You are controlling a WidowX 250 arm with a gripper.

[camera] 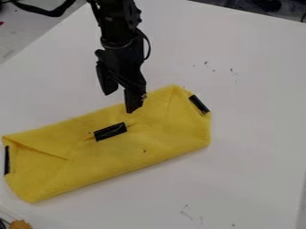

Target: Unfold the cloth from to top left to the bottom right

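- So the yellow cloth [149,143] is laid out as a long folded bundle on the white surface [257,116], slanted from the lower left up to the right of centre.
- A few folds and creases can be seen in it: one diagonal line is shown at the left end, another up near the right end.
- Three black strips are seen on the cloth: the middle strip [110,131] is set at a slant near the centre, the right strip [199,104] is placed by the upper right corner, and the left strip [6,159] is lined up along the left edge.
- The black arm [119,27] is brought in from the top edge, left of centre, with a thin cable [148,47] looped out at its side.
- The gripper [121,102] is pointed down at the cloth's upper long edge, fingers spread apart, nothing held between them.
- One fingertip is seen overlapping the yellow a bit; whether the cloth is actually touched can't be told.
- Small dark marks are scattered on the surface, up right of the gripper and down near the bottom.
- Something orange and bumpy [20,224] is partly cut off at the bottom left corner.
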